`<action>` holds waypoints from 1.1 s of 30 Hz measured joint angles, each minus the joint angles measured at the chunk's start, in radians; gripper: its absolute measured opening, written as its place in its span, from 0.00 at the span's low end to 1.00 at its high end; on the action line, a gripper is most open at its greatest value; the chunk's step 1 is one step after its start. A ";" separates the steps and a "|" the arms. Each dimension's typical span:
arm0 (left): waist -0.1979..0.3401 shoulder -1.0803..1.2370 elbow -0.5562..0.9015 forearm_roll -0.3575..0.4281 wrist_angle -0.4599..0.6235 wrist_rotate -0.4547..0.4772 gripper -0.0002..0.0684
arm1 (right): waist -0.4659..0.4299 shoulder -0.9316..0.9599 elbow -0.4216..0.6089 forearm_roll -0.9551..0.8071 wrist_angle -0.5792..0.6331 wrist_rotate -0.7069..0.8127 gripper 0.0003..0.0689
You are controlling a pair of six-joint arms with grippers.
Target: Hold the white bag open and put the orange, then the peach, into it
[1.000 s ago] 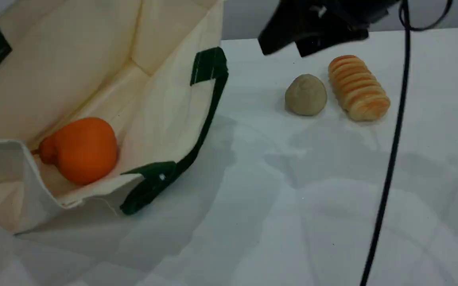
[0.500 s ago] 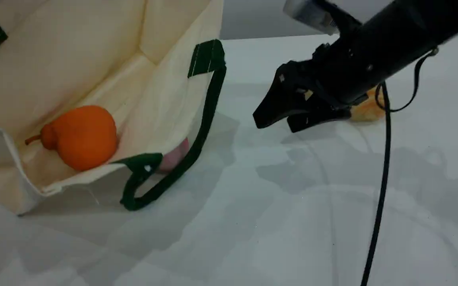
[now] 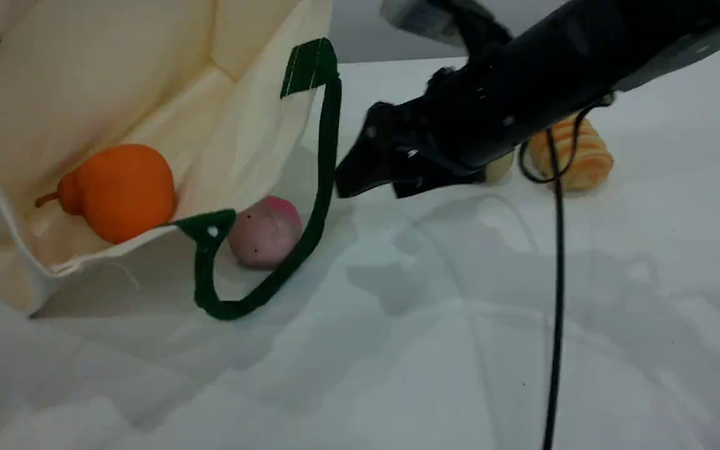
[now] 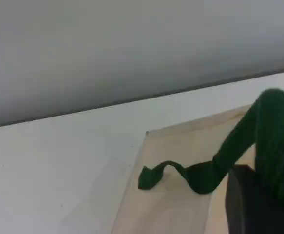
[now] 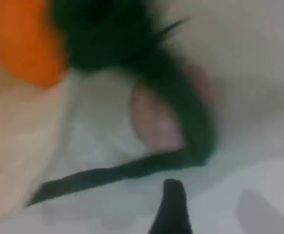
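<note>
A: Since a second ago your right hand (image 3: 369, 186) is swinging left, and the lifting bag (image 3: 85, 94) is uncovering the peach (image 3: 265, 231).
B: Where's it lying?
A: On the tabletop (image 3: 460, 344) inside the loop (image 3: 327, 144), beside the mouth; the orange (image 3: 125, 190) is sitting inside. Your open hand is slanting low, so come down clear of the loop. Your left hand (image 4: 258, 204) is pinching the bag's strap (image 4: 215, 170).

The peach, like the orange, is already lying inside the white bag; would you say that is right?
Not quite. The orange is inside the white bag, but the peach lies on the table just outside the bag's mouth, seen through the green handle loop. The scene view shows this.
</note>
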 joint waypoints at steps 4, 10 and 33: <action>0.000 -0.022 -0.001 0.053 0.012 -0.042 0.11 | -0.001 0.015 0.000 0.033 0.001 0.000 0.78; 0.000 -0.044 -0.001 0.079 0.033 -0.062 0.11 | -0.001 0.015 -0.001 0.030 0.011 0.000 0.78; 0.053 -0.089 -0.001 0.037 -0.042 -0.091 0.11 | -0.003 0.015 0.000 0.014 -0.006 0.001 0.78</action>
